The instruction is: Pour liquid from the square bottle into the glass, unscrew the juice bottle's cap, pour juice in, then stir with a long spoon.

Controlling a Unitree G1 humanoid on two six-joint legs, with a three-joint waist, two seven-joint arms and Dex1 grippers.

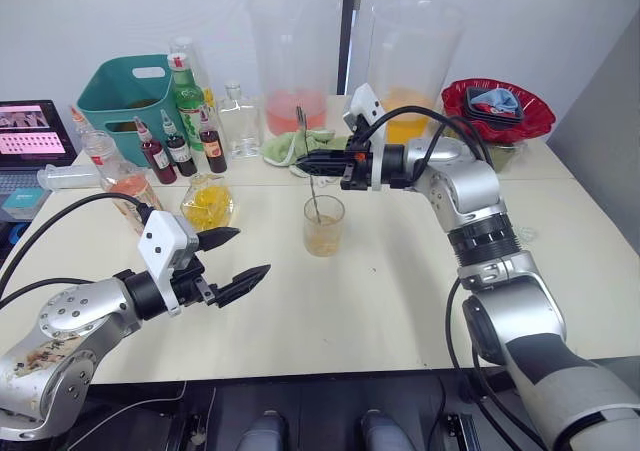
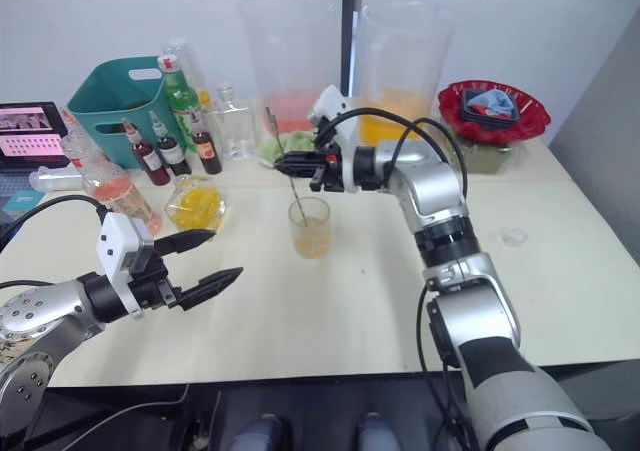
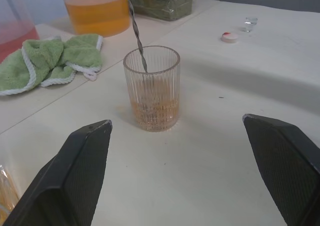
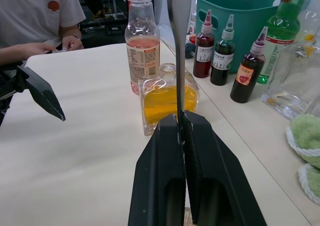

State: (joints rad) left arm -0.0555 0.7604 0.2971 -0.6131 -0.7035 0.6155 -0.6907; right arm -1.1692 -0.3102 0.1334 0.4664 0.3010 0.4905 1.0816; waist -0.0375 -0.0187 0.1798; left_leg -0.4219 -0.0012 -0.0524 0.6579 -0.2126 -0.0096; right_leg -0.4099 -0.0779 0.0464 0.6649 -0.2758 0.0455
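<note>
- Stirring stage, by the look of it: right gripper (image 1: pixel 318 162) is clamped on the upper shaft of the long spoon (image 1: pixel 309 186), fingers pressed flat vs. the metal w/ no gap (right wrist view).
- Key relation: spoon's long axis runs near-vertical, slightly tilted; bowl end goes down into the glass (image 1: pixel 324 225), top end pokes up above the fingers. Glass sits directly below the right gripper, so the stir turns on keeping the shaft inside the rim.
- Glass stands upright near table centre, holding a shallow layer of pale orange liquid; the spoon's twisted shaft enters close to the rim (left wrist view).
- Left gripper (image 1: pixel 235 258) hangs low over the table w/ fingers spread wide, holding nothing; aimed toward the glass but well apart from it. Right arm is clearly the nearer one.
- Square bottle (image 1: pixel 208 203), yellow liquid inside, stands to the robot's left of the glass; juice bottle (image 4: pixel 142 45) just left of it, neck uncapped.
- Cap (image 3: pixel 229 36) lies loose on the table, off to the robot's right of the glass.
- Judgement: both pours look done; what remains is circling the spoon w/o tipping the glass.
</note>
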